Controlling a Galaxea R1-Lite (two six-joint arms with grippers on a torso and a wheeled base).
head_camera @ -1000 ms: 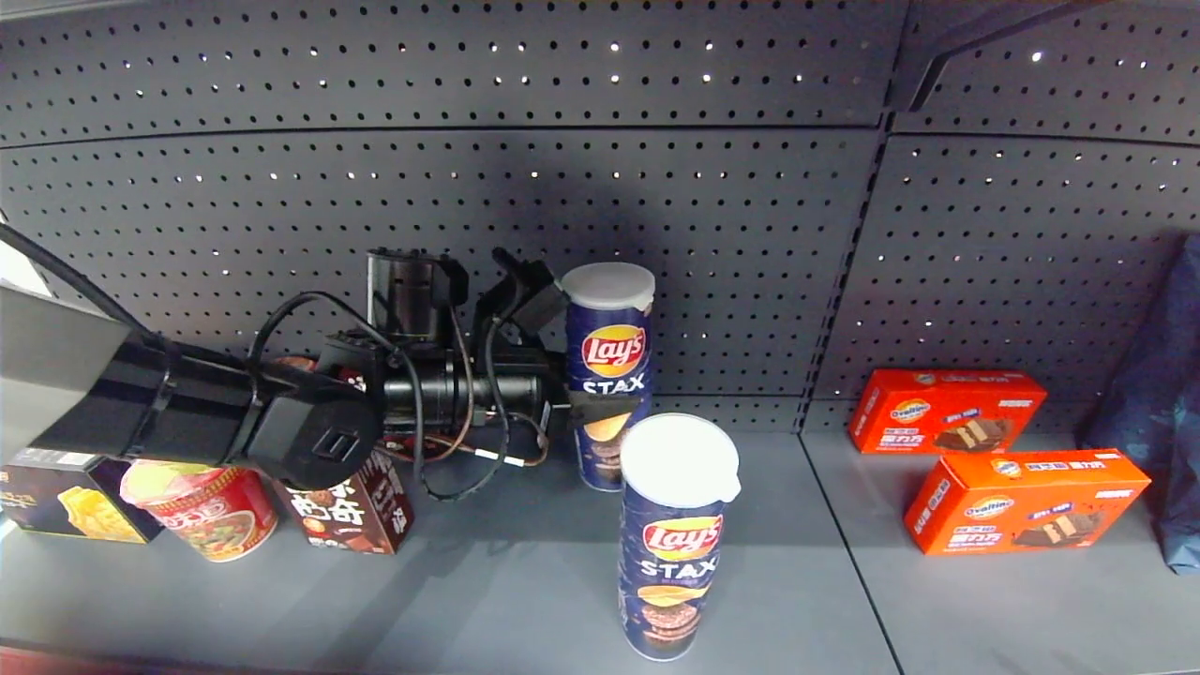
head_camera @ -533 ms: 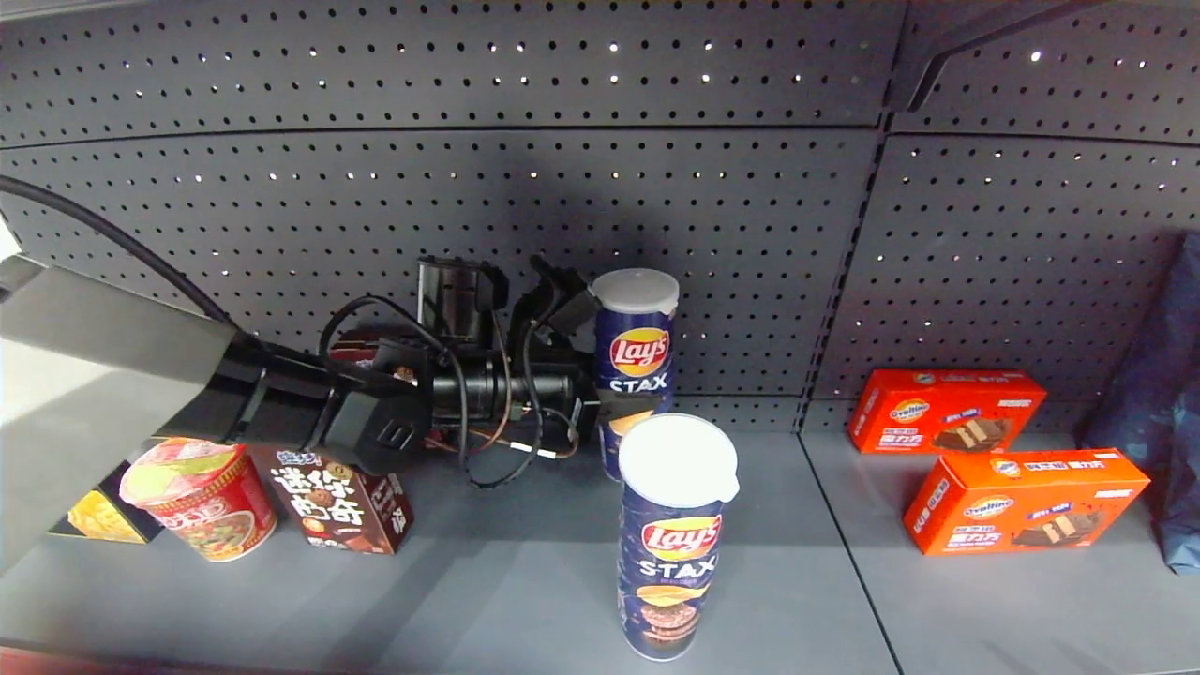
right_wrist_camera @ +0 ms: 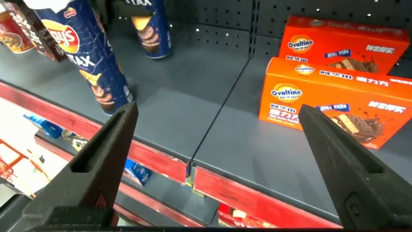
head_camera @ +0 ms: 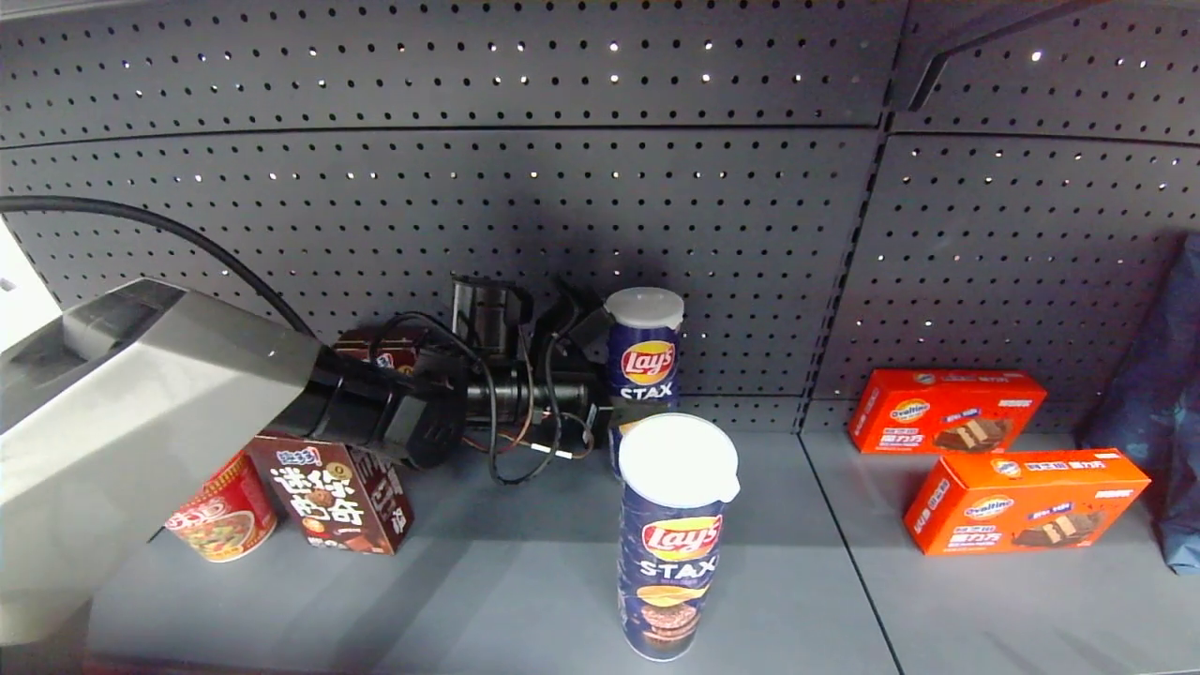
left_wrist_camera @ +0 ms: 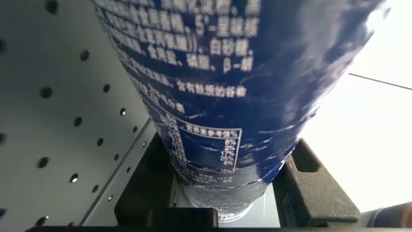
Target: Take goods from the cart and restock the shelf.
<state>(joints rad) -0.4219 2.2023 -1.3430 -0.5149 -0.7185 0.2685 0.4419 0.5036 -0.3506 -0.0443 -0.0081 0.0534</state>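
Observation:
A blue chips can [head_camera: 643, 352] with a white lid stands upright at the back of the grey shelf [head_camera: 506, 581], close to the pegboard. My left gripper [head_camera: 611, 409] is shut on its lower half, reaching in from the left. In the left wrist view the can [left_wrist_camera: 225, 96] sits between the two black fingers [left_wrist_camera: 315, 193]. Its base is hidden behind a second, identical can [head_camera: 675, 539] standing near the shelf's front. My right gripper [right_wrist_camera: 225, 174] hangs open in front of the shelf edge, nothing between its fingers, with the front can [right_wrist_camera: 96, 61] beyond it.
Two orange boxes [head_camera: 1022, 497] lie on the right shelf section. A brown box [head_camera: 342, 497] and a red noodle cup [head_camera: 220, 520] stand at the left under my left arm. A dark blue bag [head_camera: 1167, 403] fills the far right. Open shelf floor lies between cans and boxes.
My left arm has carried the can rightwards and deeper toward the pegboard, slightly lower. The arm now covers more of the noodle cup and the yellow-printed box at the left.

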